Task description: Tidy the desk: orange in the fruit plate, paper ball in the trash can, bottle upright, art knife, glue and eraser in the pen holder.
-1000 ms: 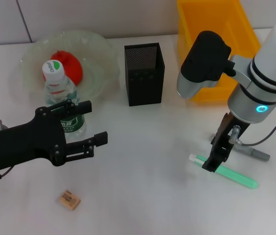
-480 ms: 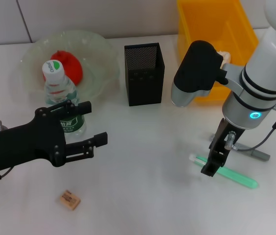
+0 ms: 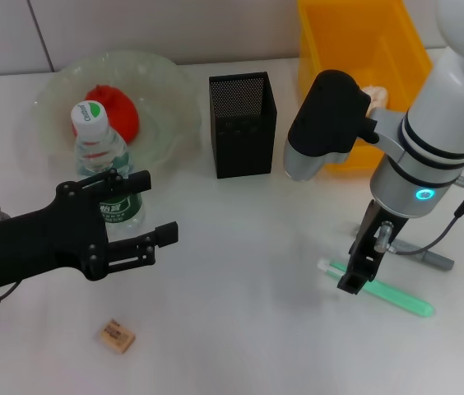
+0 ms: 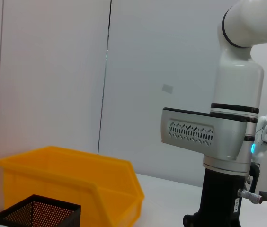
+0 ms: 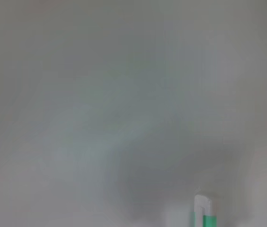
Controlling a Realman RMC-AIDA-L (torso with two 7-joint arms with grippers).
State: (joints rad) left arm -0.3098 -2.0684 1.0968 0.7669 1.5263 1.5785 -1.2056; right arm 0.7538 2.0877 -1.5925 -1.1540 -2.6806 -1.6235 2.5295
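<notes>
the white worktop carries everything here. at its far right corner stands the yellow trash can, with a pale crumpled paper ball showing inside it, just past the right arm's casing. at the far left sits the clear green fruit plate, and the orange — it looks more red than orange — lies in it. the bottle stands upright with its green-and-white cap up, at the near edge of the plate and partly hidden by the left arm. between plate and trash can stands the black mesh pen holder; the left wrist view shows its rim in front of the yellow can.

the left pincer hovers well above the worktop just in front of the bottle, its black fingers pointing right with a wide gap between them, holding nothing.

the right pincer points down at the near right of the worktop, its tip right at the white-capped end of the green glue stick, which lies flat — whether the fingers are closed on it or only beside it, i cannot tell. the right wrist view shows only bare worktop and the glue's capped end.

a grey art knife lies just beyond the glue, near the right edge. the eraser, small and tan, lies alone at the near left.
</notes>
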